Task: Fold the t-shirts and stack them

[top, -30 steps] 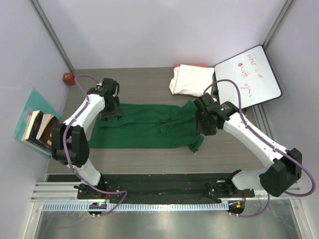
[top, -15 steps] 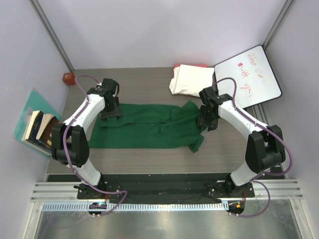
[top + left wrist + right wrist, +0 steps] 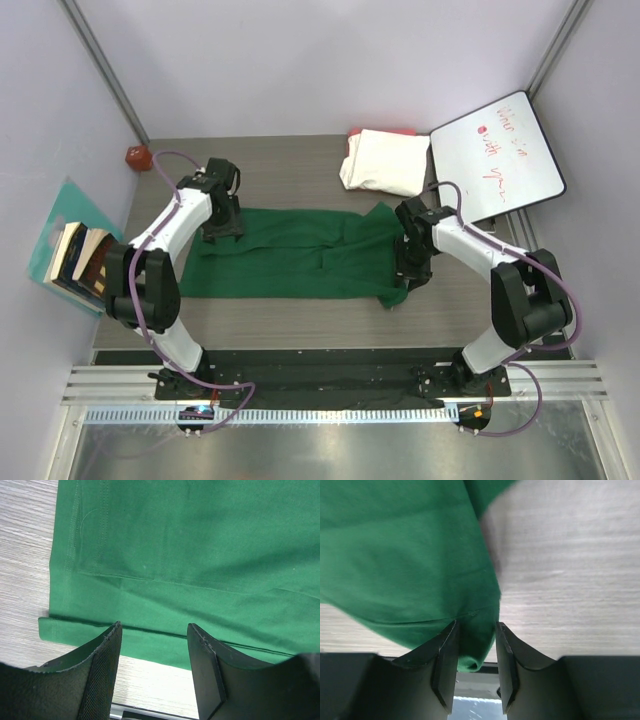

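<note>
A dark green t-shirt (image 3: 300,255) lies spread flat across the middle of the table. My left gripper (image 3: 222,226) stands over its far left edge. In the left wrist view that gripper (image 3: 154,626) is open, with bare table between its fingers and the green hem (image 3: 150,580) just beyond the tips. My right gripper (image 3: 414,264) is at the shirt's right end. Its jaws (image 3: 476,624) stand apart on either side of a hanging green fold (image 3: 472,650). A cream-white folded t-shirt (image 3: 385,162) sits at the back, with a red-pink cloth edge (image 3: 385,132) beneath it.
A white whiteboard (image 3: 497,152) with red writing lies at the back right, close to the right arm. Books on a teal folder (image 3: 78,258) lean off the table's left side. A small red object (image 3: 136,156) sits in the back left corner. A black rail (image 3: 320,366) runs along the near edge.
My right gripper has moved down toward the table at the shirt's right end, and its jaws have narrowed around the green fold. The left arm has not moved.
</note>
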Action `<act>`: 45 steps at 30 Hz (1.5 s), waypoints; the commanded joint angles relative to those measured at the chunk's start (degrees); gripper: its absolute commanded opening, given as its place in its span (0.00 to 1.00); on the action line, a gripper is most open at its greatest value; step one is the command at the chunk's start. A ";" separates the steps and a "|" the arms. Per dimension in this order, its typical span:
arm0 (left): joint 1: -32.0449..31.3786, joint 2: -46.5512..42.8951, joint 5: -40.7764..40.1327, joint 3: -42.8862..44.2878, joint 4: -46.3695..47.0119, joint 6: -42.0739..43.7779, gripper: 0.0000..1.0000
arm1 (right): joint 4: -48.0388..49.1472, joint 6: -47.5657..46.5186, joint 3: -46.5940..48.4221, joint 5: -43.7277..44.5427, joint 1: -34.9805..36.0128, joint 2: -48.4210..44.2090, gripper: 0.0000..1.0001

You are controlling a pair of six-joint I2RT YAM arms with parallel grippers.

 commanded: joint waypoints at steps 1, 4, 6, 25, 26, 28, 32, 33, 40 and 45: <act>-0.16 0.41 -0.58 1.56 0.40 1.03 0.56 | -2.15 -0.75 -2.40 -0.65 2.45 0.04 0.40; -0.24 0.59 -0.58 1.91 0.23 1.03 0.56 | -2.32 0.30 -3.45 0.67 5.00 0.92 0.40; -0.16 0.59 -0.67 2.00 0.22 1.12 0.56 | -2.06 1.18 -3.98 0.85 6.31 1.63 0.43; -0.16 -0.03 -1.10 1.73 -0.22 1.47 0.56 | 5.76 -0.57 8.14 12.98 4.30 1.17 0.52; -0.16 -0.20 -1.10 1.65 -0.22 1.47 0.56 | 6.46 -1.18 8.23 12.98 4.12 2.06 0.52; -0.16 -0.29 -1.37 1.38 -0.13 1.47 0.56 | 8.31 -1.71 8.85 13.32 3.68 4.52 0.52; -0.16 0.06 -1.19 1.21 -0.22 1.47 0.56 | 10.85 -1.89 10.16 12.54 3.60 6.72 0.52; -0.16 0.06 -1.19 1.21 -0.22 1.47 0.56 | 12.17 -1.80 10.08 12.10 3.51 6.73 0.52; -0.16 0.68 -0.93 1.29 0.13 1.47 0.56 | 14.64 -3.56 10.61 11.75 3.60 6.02 0.55; -0.16 1.29 -0.67 1.47 0.05 1.56 0.55 | 15.43 -3.83 11.75 10.78 3.16 8.04 0.56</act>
